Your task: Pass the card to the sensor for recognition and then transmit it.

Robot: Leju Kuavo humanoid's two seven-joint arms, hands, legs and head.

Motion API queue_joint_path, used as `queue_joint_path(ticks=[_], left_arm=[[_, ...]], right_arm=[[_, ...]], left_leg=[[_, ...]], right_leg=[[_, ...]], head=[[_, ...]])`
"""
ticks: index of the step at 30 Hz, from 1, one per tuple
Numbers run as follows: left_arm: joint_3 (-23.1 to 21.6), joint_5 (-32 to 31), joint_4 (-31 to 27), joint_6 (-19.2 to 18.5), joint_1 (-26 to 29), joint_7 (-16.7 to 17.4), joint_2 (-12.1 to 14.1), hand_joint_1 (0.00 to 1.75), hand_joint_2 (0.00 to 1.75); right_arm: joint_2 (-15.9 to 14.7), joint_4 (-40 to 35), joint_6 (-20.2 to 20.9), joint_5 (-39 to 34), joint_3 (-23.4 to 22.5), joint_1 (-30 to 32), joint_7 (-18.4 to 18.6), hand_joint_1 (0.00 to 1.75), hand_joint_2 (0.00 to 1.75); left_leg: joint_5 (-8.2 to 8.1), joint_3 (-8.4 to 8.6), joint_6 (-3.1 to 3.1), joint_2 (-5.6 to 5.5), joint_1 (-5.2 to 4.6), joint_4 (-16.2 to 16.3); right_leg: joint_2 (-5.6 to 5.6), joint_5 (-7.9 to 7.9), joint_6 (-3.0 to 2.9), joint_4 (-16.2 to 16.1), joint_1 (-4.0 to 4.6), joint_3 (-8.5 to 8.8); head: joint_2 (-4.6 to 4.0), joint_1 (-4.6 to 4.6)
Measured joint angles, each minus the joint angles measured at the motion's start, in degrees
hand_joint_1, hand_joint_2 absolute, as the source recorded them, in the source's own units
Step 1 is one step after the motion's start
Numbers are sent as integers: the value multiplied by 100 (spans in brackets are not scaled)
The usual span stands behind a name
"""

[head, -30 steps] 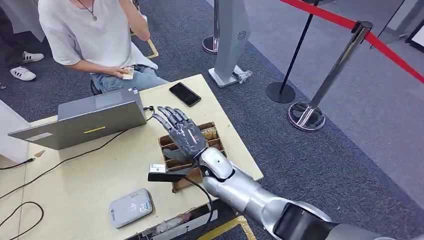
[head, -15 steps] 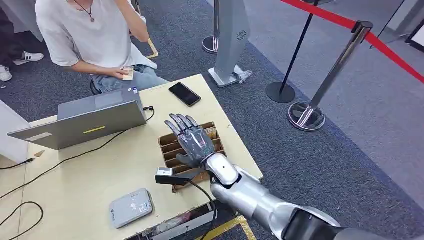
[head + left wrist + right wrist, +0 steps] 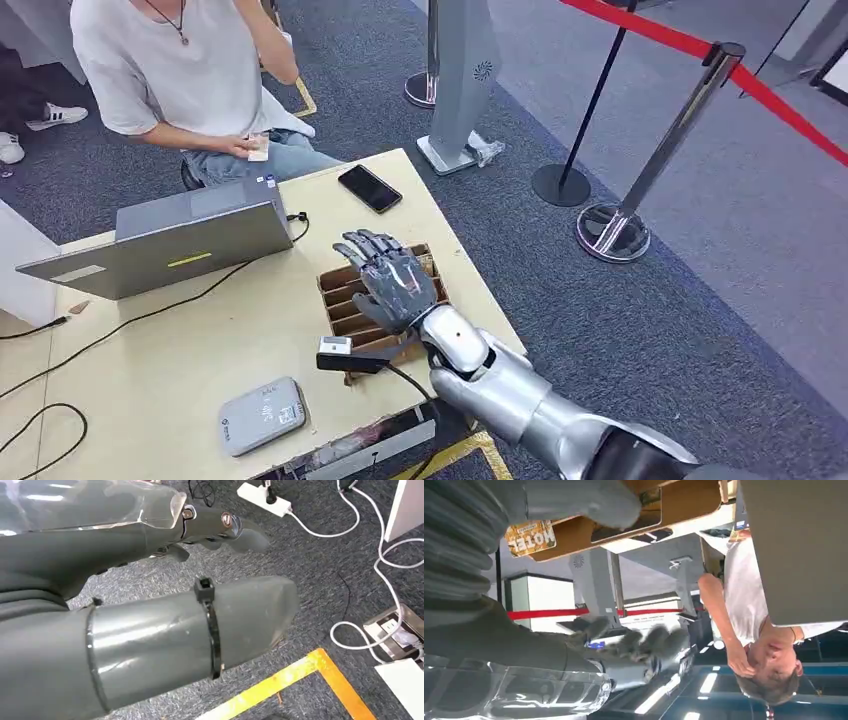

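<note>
My right hand (image 3: 395, 285) hovers over the brown cardboard card box (image 3: 343, 303) near the table's right edge, fingers spread and slightly curled, holding nothing. In the right wrist view its blurred fingers (image 3: 639, 645) hang free, and "Hotel" cards (image 3: 530, 536) stand in the box (image 3: 624, 515) just under the thumb. The grey card sensor (image 3: 262, 413) lies flat near the table's front edge, left of the box. My left hand (image 3: 150, 580) hangs over dark carpet with nothing in it, fingers apart. A seated person across the table holds a card (image 3: 257, 149) in one hand.
A grey laptop (image 3: 170, 235) stands open at the back left, with a black cable trailing across the table (image 3: 180, 350). A black phone (image 3: 369, 188) lies at the far corner. Beyond the table are a grey pillar stand (image 3: 462, 80) and two stanchions (image 3: 615, 230) with red tape.
My right hand has drawn back toward me and to the right, from beyond the box's far-left corner to above its middle. Its fingers have curled in a little.
</note>
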Motion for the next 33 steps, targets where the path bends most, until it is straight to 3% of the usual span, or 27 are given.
queue_joint_path(ticks=[6,18,20,22,23,27,33], left_arm=[[0,22,0,9,23,-50,0,0,0],[0,-65,0,-4,7,-50,-4,0,0],[-15,-219,0,-96,-10,311,-2,0,0],[-70,-339,0,-184,-28,722,-4,0,0],[-77,-363,0,-197,-33,770,-4,0,0],[-101,-393,0,-221,-53,848,-20,0,0],[-103,-393,0,-218,-53,848,-22,0,0]], right_arm=[[-4,-11,164,-68,-9,-12,-46,101,175],[-24,240,195,-76,-39,-33,4,99,175],[-26,303,199,-74,-46,-43,15,103,175],[-24,383,201,-68,-46,-81,15,93,175],[-24,415,201,-68,-46,-100,18,91,175],[-24,546,201,-59,-44,-152,48,75,175],[-22,603,201,-59,-44,-163,50,72,175]], left_leg=[[0,-1,0,0,1,0],[0,-1,0,0,0,0],[0,-2,0,-1,0,0],[0,-2,0,-1,0,0],[0,-1,0,-1,0,0],[0,-2,0,-1,0,0],[0,-1,0,-1,0,0]], right_leg=[[0,0,0,0,0,0],[0,0,0,0,0,0],[0,0,0,0,0,0],[0,0,0,0,0,0],[0,0,0,0,0,0],[-1,0,0,1,0,1],[-1,0,0,0,0,1]], head=[[0,-2],[0,0],[0,0],[0,0],[0,0],[0,0],[0,0]])
